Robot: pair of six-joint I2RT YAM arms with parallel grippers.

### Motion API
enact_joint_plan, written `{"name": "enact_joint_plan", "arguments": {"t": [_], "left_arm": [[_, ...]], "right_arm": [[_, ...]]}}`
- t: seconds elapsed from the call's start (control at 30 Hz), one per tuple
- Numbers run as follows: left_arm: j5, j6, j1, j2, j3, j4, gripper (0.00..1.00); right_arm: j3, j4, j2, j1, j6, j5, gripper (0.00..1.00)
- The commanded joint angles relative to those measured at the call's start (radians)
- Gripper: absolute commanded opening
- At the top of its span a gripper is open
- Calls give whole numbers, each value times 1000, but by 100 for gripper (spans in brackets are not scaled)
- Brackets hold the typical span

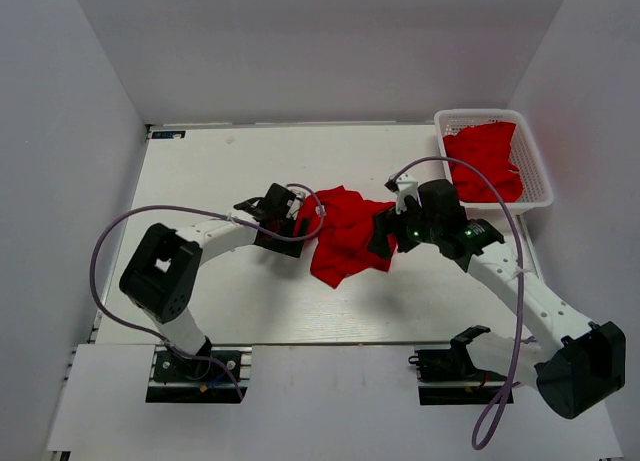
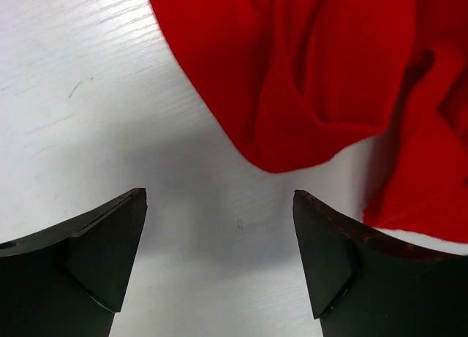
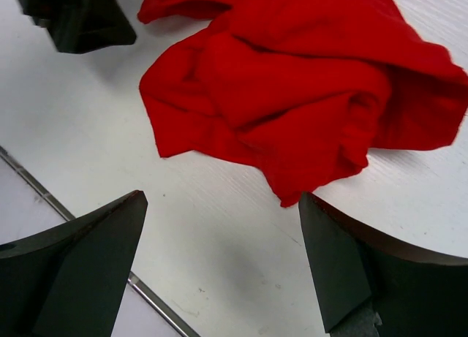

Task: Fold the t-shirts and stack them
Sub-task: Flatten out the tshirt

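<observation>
One red t-shirt (image 1: 345,236) lies crumpled on the white table (image 1: 220,291), between my two grippers. At its left edge, my left gripper (image 1: 300,221) is open. In the left wrist view, only bare table shows between the fingers of that gripper (image 2: 219,227), and a fold of the t-shirt (image 2: 307,74) hangs just ahead. My right gripper (image 1: 385,231) is open at the shirt's right edge. In the right wrist view, a corner of the t-shirt (image 3: 292,88) ends just before the right finger of this gripper (image 3: 219,235). More red t-shirts (image 1: 485,161) fill the basket.
The white lattice basket (image 1: 540,171) stands at the table's far right corner. The left gripper's dark body (image 3: 73,15) shows at the top left of the right wrist view. A metal strip (image 3: 88,235) marks the table's near edge.
</observation>
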Motion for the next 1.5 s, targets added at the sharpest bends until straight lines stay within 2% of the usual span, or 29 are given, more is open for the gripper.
{"name": "enact_joint_plan", "arguments": {"t": [0.0,0.1,0.27,0.37,0.4,0.5,0.83,1.2,1.47], "left_arm": [[-25,28,-19,28,48,63,91],[-15,40,-29,47,59,101,91],[-13,51,-38,83,70,176,78],[-36,51,-38,103,81,187,43],[-36,51,-38,112,93,196,25],[-27,60,-38,112,102,196,0],[-36,48,-38,50,102,196,0],[-64,-4,-29,22,93,187,0],[-74,-23,-29,4,74,178,0]], "right_arm": [[-5,15,0,18,-14,-43,90],[14,-27,25,43,-43,-17,90],[21,-60,57,89,-98,-6,90],[14,-64,85,115,-105,-8,89],[11,-57,109,125,-103,4,89],[12,-40,149,162,-99,14,88],[17,124,313,316,-65,77,90],[-8,327,428,448,-30,307,90],[-57,431,502,460,24,411,81]]}}
